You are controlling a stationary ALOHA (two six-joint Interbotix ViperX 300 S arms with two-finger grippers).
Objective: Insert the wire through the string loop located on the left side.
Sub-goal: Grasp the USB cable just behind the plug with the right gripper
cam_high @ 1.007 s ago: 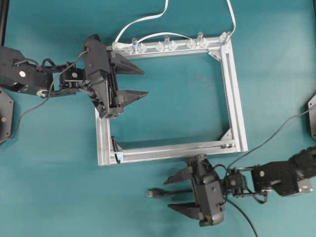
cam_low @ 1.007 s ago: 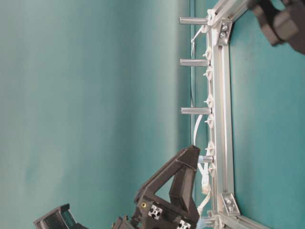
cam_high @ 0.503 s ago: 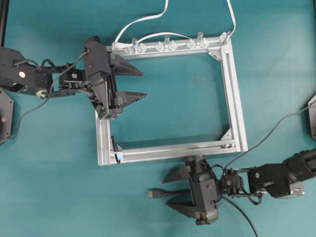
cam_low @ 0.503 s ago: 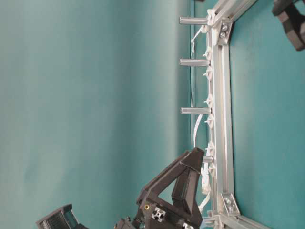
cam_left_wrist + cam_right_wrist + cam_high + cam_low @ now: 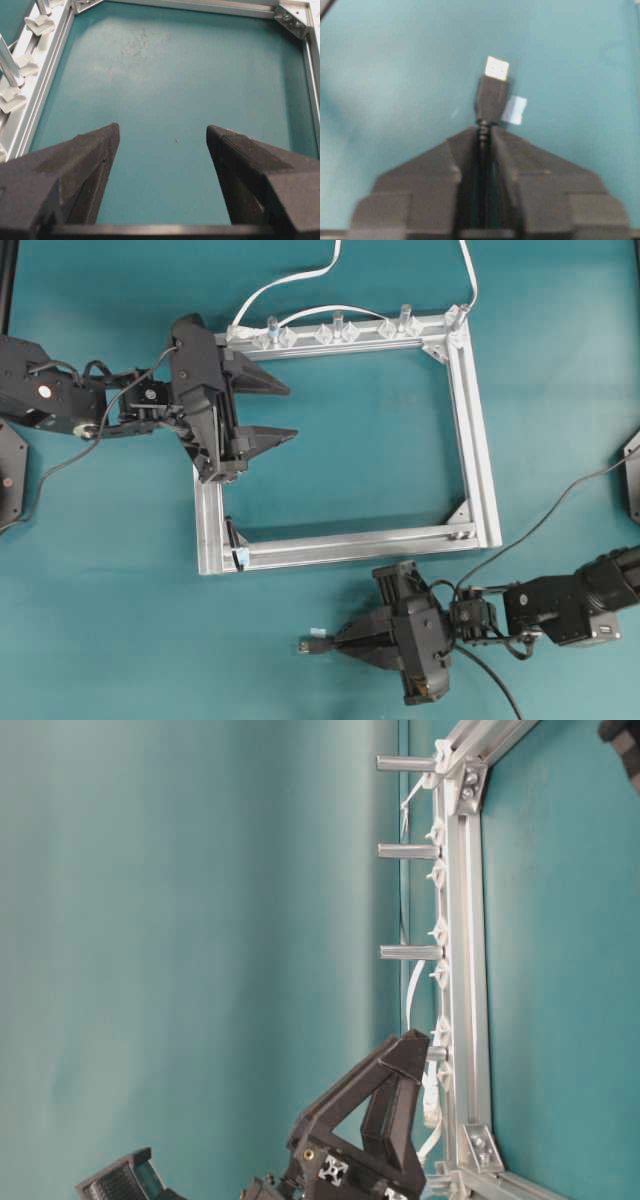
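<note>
The wire's dark plug (image 5: 312,645) with its metal tip lies on the teal table below the silver frame (image 5: 480,460), pointing left. My right gripper (image 5: 340,642) is shut on the wire just behind the plug (image 5: 492,97), and the thin black cable runs back between the closed jaws of the right gripper (image 5: 484,131). The string loop (image 5: 232,538) stands at the frame's lower-left corner, above a small blue mark. My left gripper (image 5: 290,410) hovers over the frame's left rail, open and empty, as the left gripper (image 5: 162,132) also shows.
White cables (image 5: 290,280) run along the frame's top rail, past clear clips (image 5: 335,332) and short metal posts (image 5: 410,851). A small pale scrap (image 5: 514,110) lies beside the plug. The black base of another arm (image 5: 632,475) sits at the right edge.
The right gripper's jaws have closed from wide open onto the wire behind the plug, and the hand has shifted slightly lower. The left gripper has barely moved.
</note>
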